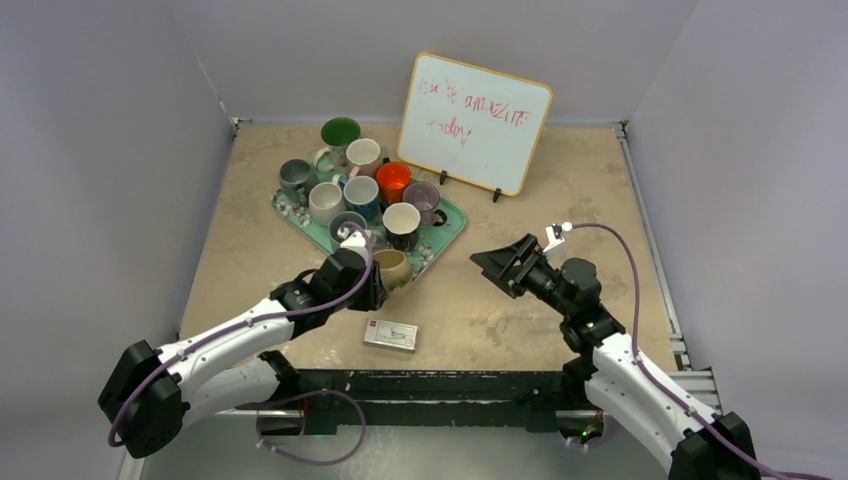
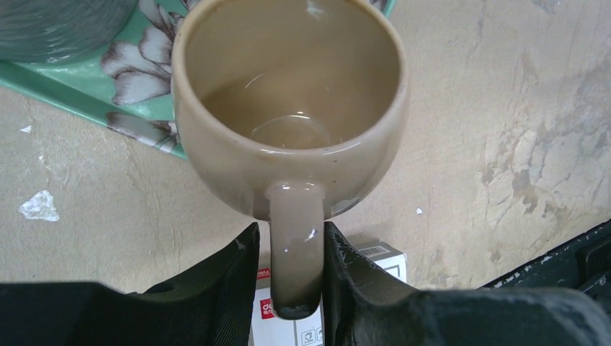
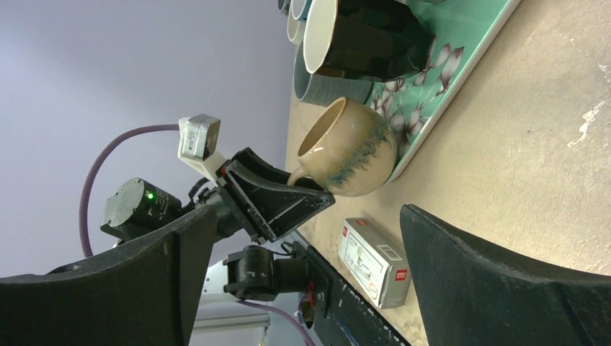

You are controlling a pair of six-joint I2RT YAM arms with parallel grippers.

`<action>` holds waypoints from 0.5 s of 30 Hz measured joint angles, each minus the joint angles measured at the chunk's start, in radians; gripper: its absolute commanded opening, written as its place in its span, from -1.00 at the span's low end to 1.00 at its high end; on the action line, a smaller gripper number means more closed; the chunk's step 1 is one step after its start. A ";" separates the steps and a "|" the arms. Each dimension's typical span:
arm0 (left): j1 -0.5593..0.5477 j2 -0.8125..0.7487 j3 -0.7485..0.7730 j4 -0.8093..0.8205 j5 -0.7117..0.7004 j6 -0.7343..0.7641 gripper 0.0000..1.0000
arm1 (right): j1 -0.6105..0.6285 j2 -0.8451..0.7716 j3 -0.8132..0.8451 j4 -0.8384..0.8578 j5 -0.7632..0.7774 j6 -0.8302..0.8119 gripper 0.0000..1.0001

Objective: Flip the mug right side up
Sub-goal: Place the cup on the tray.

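The beige mug [image 1: 392,268] with a blue-green smear hangs just above the table by the tray's near corner, mouth facing up. My left gripper [image 1: 372,282] is shut on its handle [image 2: 295,249]; in the left wrist view the fingers [image 2: 234,277] pinch the handle from both sides and the mug's empty inside [image 2: 288,108] shows. The right wrist view shows the mug [image 3: 349,148] held by the left gripper, tilted slightly. My right gripper [image 1: 497,262] is open and empty, off to the right of the mug, pointing toward it.
A green floral tray [image 1: 452,218] holds several upright mugs at the back left. A small white box [image 1: 390,337] lies near the front edge, below the mug. A whiteboard [image 1: 475,120] stands at the back.
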 measured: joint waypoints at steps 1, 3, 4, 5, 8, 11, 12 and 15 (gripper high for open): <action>0.000 0.000 -0.003 -0.002 -0.001 -0.001 -0.34 | 0.000 0.000 0.000 0.000 0.000 0.000 0.98; 0.000 0.002 -0.003 -0.005 -0.002 0.000 -0.36 | 0.000 0.001 0.000 0.000 0.000 0.000 0.98; 0.000 0.004 -0.003 -0.006 -0.003 0.000 -0.35 | 0.000 0.003 0.000 0.001 0.000 0.000 0.98; 0.000 0.006 -0.003 -0.006 -0.004 0.000 -0.35 | 0.000 0.006 0.000 0.002 0.000 0.000 0.98; 0.000 0.016 -0.003 -0.006 -0.005 0.002 -0.35 | 0.000 0.011 0.000 0.002 0.000 0.000 0.98; 0.000 0.026 -0.003 -0.006 -0.011 0.003 -0.41 | 0.000 0.016 0.000 0.002 0.000 0.000 0.98; 0.000 0.029 -0.003 -0.005 -0.013 0.005 -0.44 | 0.000 0.019 0.000 0.003 0.000 0.000 0.98; -0.001 0.040 -0.003 0.004 -0.021 0.015 -0.49 | 0.000 0.021 0.000 0.002 0.000 0.000 0.98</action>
